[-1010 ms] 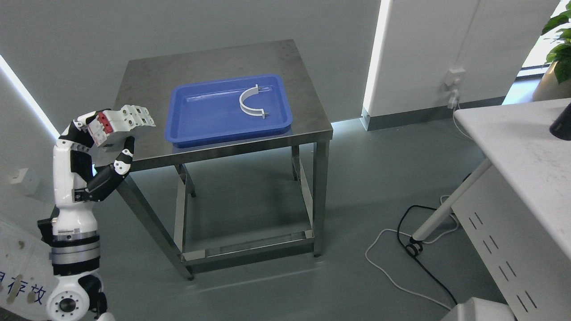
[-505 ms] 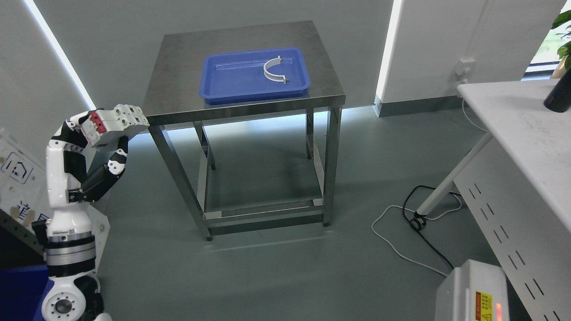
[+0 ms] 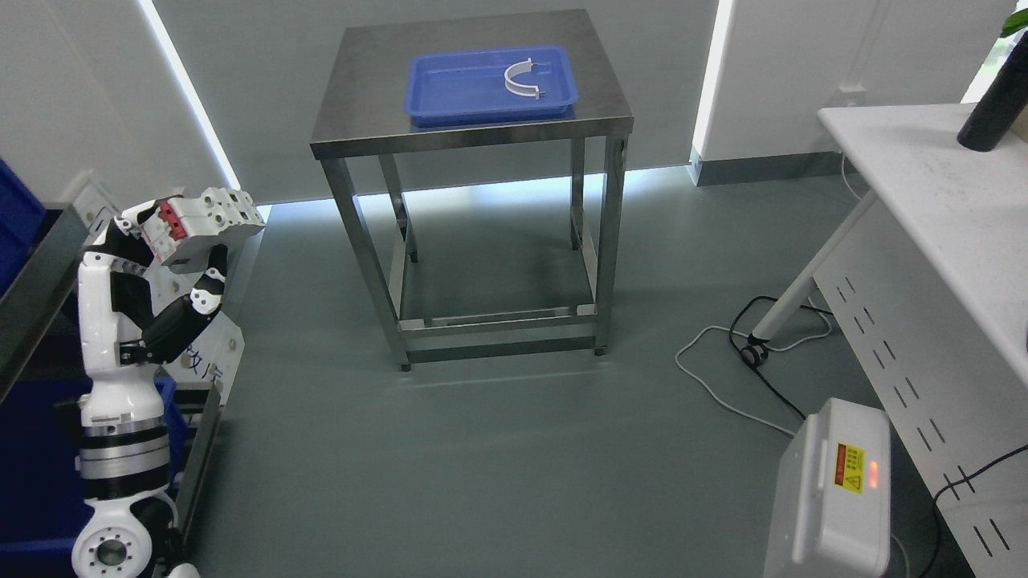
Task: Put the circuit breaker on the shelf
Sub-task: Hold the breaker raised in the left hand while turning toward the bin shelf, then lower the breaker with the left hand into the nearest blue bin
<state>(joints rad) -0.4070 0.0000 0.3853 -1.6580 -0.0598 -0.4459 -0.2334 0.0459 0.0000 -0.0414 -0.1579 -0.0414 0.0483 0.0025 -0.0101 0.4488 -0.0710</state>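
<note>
While the left hand (image 3: pixel 161 265) stays low at the picture's left, its fingers are clamped around the white circuit breaker (image 3: pixel 205 227), held in the air. Farther off, a steel table (image 3: pixel 377 120) carries a blue tray (image 3: pixel 450 80).

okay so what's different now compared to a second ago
The whole view has shifted: the camera has backed away from the metal table, which now shows smaller and higher, and a shelf edge with blue bins has come in at the left. That is the robot moving, not the things. Unchanged: the left hand grips the circuit breaker, and the white clamp lies in the blue tray.
</note>
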